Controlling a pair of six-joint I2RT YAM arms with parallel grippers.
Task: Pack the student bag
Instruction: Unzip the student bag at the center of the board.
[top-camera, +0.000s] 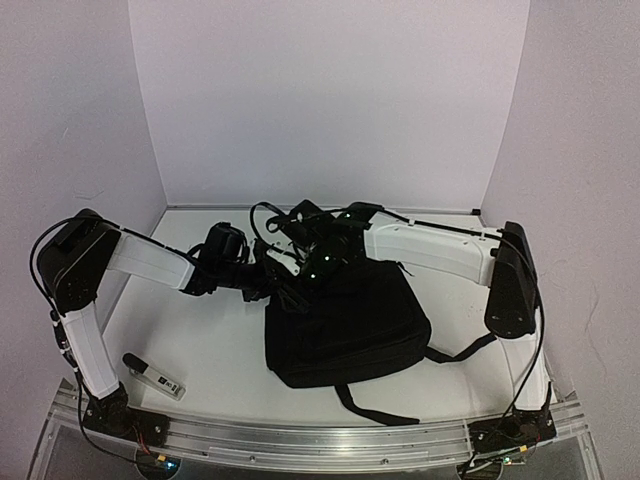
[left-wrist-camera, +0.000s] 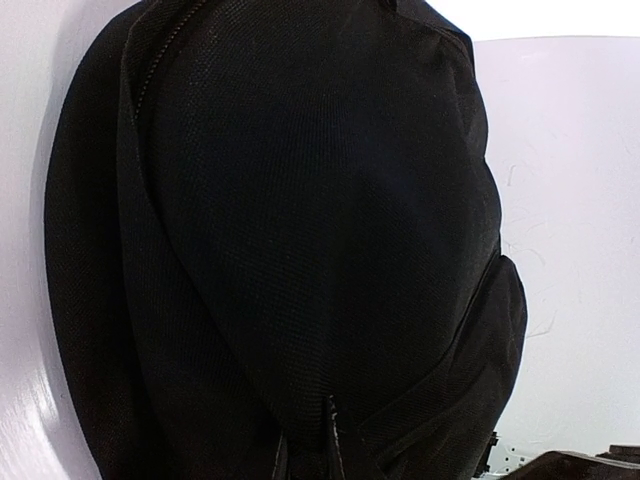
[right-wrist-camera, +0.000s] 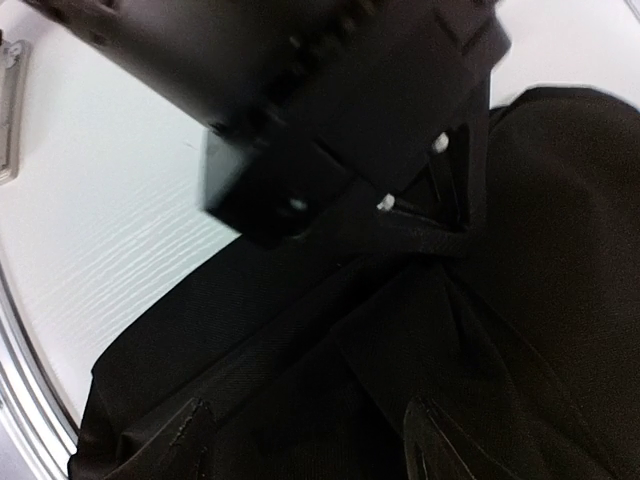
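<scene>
Setting was a robotics lab test cell: plain white panels (top-camera: 330, 100) enclosed a white table (top-camera: 200, 340) on three sides; left arm (top-camera: 150, 262) and right arm (top-camera: 430, 248) stood bolted to an aluminium rail (top-camera: 300, 438) along its near edge.

The left arm (top-camera: 150, 260) and the right arm (top-camera: 430, 248) meet at the frame centre. The left claw (left-wrist-camera: 308, 450) pinches the student bag (top-camera: 345, 330). The right claw (right-wrist-camera: 310, 440) has its fingers apart.

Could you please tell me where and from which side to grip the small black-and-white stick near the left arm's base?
Take the stick across its white middle, straight down from above, jaws spanning its width. It lies flat and diagonal on the table, clear of the student bag, so both long sides look free.
</scene>
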